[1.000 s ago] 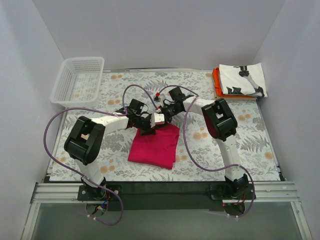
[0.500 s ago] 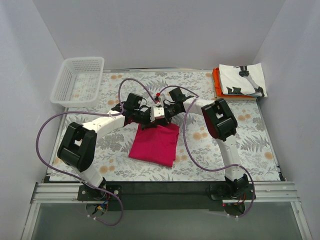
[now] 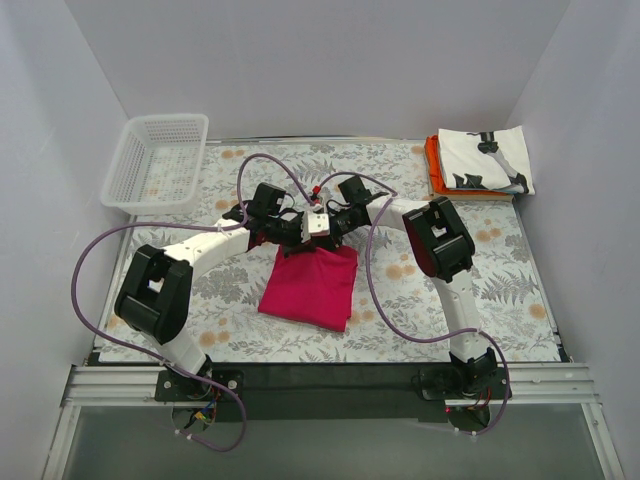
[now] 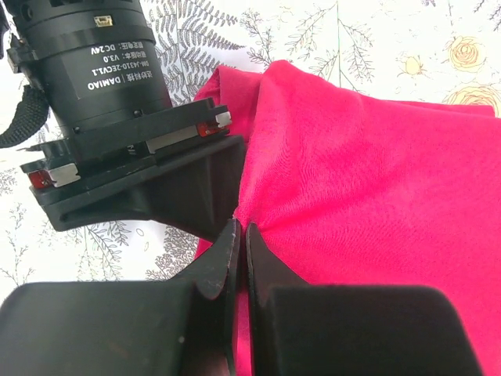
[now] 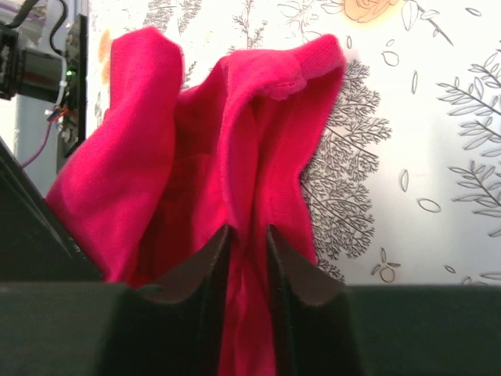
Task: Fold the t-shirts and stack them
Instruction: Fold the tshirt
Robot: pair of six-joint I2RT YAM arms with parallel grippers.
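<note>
The folded crimson-pink t-shirt [image 3: 312, 285] lies on the floral table mat in the middle. Both grippers meet at its far edge. My left gripper [image 3: 291, 240] is shut on the shirt's edge; in the left wrist view [image 4: 241, 235] the jaws pinch pink cloth [image 4: 368, 180]. My right gripper [image 3: 322, 238] is opening on a bunched fold of the same shirt [image 5: 235, 149], its fingertips [image 5: 211, 258] parting around cloth. The white t-shirt with black print [image 3: 487, 160] lies folded on the orange t-shirt [image 3: 433, 165] at the far right corner.
A white plastic mesh basket [image 3: 156, 162] stands at the far left corner. Purple cables loop over both arms. White walls close in the table on three sides. The right gripper's body [image 4: 117, 102] sits close against the left fingers.
The left arm swung its elbow outward and its gripper moved toward the shirt's far edge a second ago. The shirt's far edge shifted slightly away. Little has moved in the last half second.
</note>
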